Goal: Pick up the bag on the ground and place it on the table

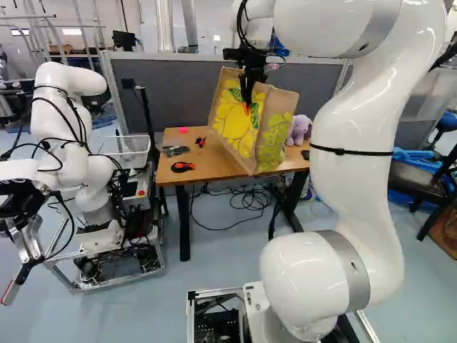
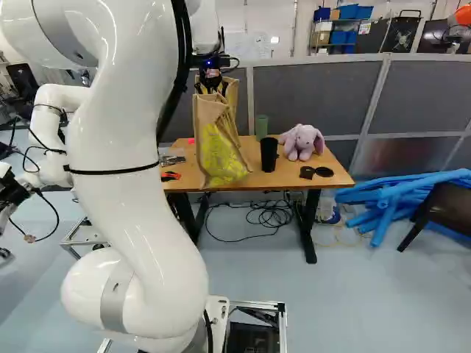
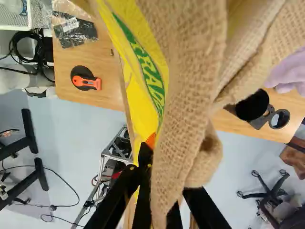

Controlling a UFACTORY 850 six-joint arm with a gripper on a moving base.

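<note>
My gripper (image 1: pixel 248 100) is high over the wooden table (image 1: pixel 187 163), holding the burlap bag (image 1: pixel 235 120) by its upper part. Yellow and green print covers the bag's side. In the right base view the bag (image 2: pixel 215 151) hangs tilted, its lower end overlapping the table's front edge; whether it touches the tabletop I cannot tell. The wrist view shows my gripper (image 3: pixel 153 160) shut on the bag (image 3: pixel 188 62), whose folds rise between and over the fingers and hide one fingertip.
On the table stand a black cup (image 2: pixel 268 154), a green cup (image 2: pixel 261 126) and a purple plush toy (image 2: pixel 302 142). A black and orange tool (image 3: pixel 86 82) lies near the table's edge. Another robot (image 1: pixel 78 157) stands left of the table. Blue tubes (image 2: pixel 401 197) lie right of it.
</note>
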